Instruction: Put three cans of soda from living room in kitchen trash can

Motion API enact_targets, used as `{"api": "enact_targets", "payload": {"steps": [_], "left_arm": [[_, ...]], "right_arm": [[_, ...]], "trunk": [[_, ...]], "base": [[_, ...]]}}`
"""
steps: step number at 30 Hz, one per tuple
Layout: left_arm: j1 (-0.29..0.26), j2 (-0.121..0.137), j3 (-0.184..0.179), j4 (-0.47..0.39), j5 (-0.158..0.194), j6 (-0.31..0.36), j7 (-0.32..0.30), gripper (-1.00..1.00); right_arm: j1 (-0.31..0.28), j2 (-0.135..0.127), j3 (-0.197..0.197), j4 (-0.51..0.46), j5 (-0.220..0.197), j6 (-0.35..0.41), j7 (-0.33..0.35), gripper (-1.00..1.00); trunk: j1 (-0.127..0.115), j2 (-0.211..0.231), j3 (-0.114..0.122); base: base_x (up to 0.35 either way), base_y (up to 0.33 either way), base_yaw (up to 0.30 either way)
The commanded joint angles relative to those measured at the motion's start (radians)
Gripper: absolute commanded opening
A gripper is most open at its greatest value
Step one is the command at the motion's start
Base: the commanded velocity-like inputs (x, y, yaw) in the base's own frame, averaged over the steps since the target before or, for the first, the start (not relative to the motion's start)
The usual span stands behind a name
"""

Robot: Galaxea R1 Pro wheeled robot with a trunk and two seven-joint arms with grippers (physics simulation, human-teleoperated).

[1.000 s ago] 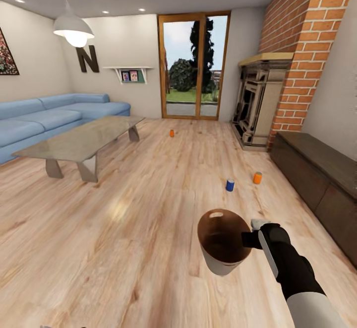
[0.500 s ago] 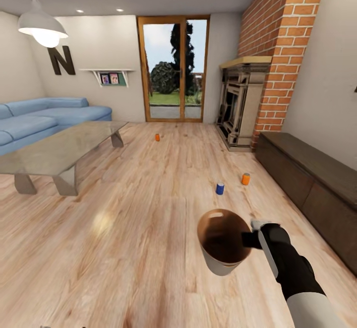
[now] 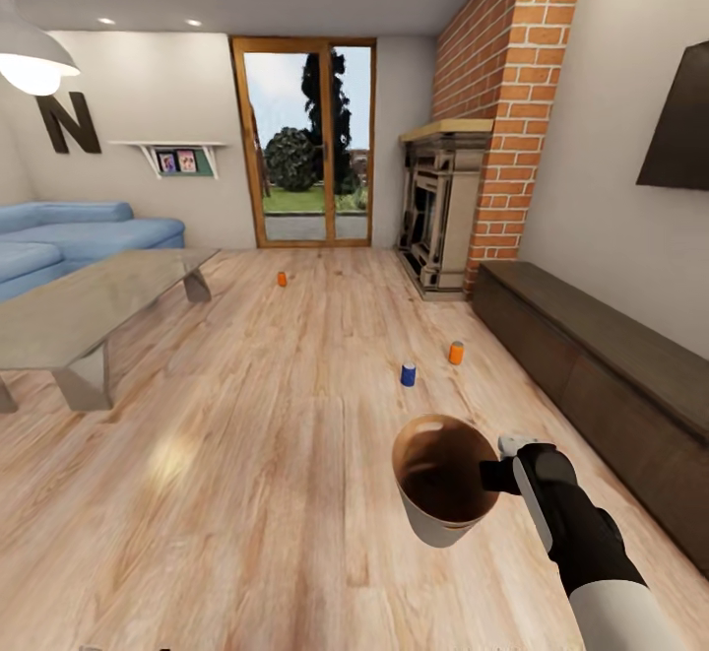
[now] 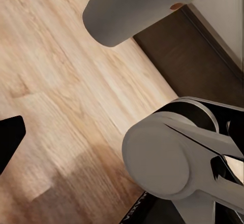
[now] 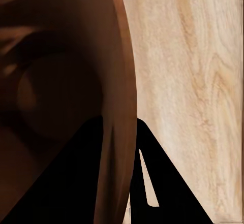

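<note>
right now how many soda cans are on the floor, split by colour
orange cans: 2, one far off near the glass doors, one near the dark cabinet
blue can: 1, beside that nearer orange one
total: 3, all upright on the floor, none in the trash can held by the right pincer
</note>
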State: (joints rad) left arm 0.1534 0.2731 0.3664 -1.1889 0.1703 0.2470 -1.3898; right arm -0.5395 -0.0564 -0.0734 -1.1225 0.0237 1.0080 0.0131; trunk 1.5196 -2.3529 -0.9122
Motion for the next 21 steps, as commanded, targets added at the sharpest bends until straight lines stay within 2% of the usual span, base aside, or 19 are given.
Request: {"api": "enact_targets", "payload": {"steps": [1, 13, 21], "left_arm": [[0.0, 0.0, 0.0, 0.0, 0.0, 0.0, 0.0, 1.0], [0.0, 0.0, 0.0, 0.0, 0.0, 0.0, 0.0, 1.0], [0.0, 0.0, -0.001, 0.0, 0.0, 0.002, 0.0, 1.0]], "right_arm": [[0.0, 0.0, 0.0, 0.0, -0.013, 0.0, 0.004, -1.0], [0.0, 0.0, 0.0, 0.0, -0.013, 0.0, 0.004, -1.0], [0.0, 0.001, 0.0, 0.0, -0.013, 0.0, 0.004, -1.0]], "trunk": [[0.0, 0.0, 0.001], [0.0, 0.0, 0.012], [0.0, 0.0, 0.015]], "base": [[0.0, 0.0, -0.224], [0.007, 0.001, -0.224], [0.248, 0.095, -0.081]]}}
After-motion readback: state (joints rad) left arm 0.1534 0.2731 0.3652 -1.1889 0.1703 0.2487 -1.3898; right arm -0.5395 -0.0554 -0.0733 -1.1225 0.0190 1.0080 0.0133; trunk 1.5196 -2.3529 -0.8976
